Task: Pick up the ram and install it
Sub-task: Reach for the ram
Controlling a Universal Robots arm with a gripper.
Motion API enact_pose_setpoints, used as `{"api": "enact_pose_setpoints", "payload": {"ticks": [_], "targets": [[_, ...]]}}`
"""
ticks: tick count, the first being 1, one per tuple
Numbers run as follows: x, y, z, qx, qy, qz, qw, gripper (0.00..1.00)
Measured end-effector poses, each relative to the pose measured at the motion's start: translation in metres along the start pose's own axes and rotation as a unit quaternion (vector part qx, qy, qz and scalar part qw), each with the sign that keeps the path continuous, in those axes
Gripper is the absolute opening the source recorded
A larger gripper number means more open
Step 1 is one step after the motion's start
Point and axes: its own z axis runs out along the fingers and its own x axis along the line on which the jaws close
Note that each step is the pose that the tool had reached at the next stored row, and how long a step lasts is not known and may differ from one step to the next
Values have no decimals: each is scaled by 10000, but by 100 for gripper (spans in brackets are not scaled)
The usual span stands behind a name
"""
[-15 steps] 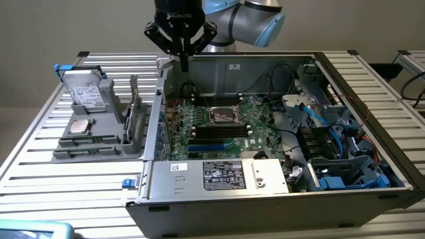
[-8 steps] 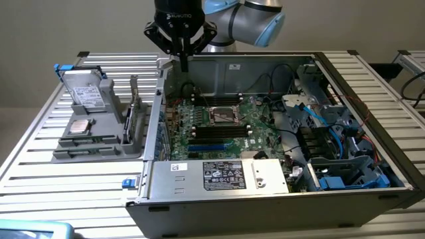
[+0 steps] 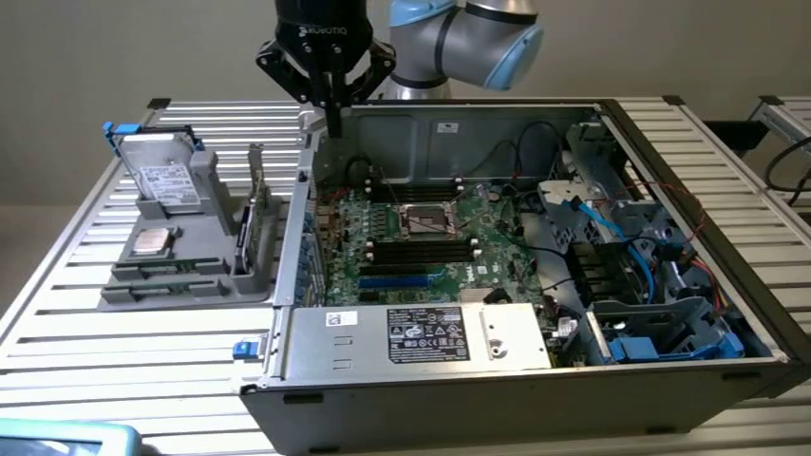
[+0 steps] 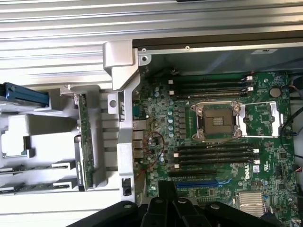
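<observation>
The ram (image 3: 258,204) is a thin green stick standing on edge in the grey holder (image 3: 190,285), at the exterior view's left of the open computer case. In the wrist view the ram (image 4: 84,137) runs along the lower left of the holder. My gripper (image 3: 334,116) hangs shut and empty above the case's back left corner, higher than the ram and to its right in the exterior view. Its black fingers (image 4: 166,194) meet over the green motherboard (image 4: 165,118). Long black slots (image 4: 213,153) lie beside the processor socket (image 4: 218,120).
A silver drive (image 3: 165,176) with a white label and a small square chip (image 3: 155,240) also sit in the holder. The case holds a labelled metal power supply (image 3: 424,332), blue cables (image 3: 595,228) and a drive cage (image 3: 659,328). Slatted metal table (image 3: 127,380) surrounds everything.
</observation>
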Motion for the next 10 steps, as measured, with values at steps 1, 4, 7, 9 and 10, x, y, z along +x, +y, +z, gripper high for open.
{"api": "enact_pose_setpoints", "payload": {"ticks": [1,4,7,9,10], "targets": [[31,-3,0,3,11,0,10000,11],[126,-10,0,16,54,2,10000,11],[214,-17,0,30,98,4,9999,11],[275,-22,0,39,131,6,9999,11],[305,-24,0,43,147,7,9999,11]]}}
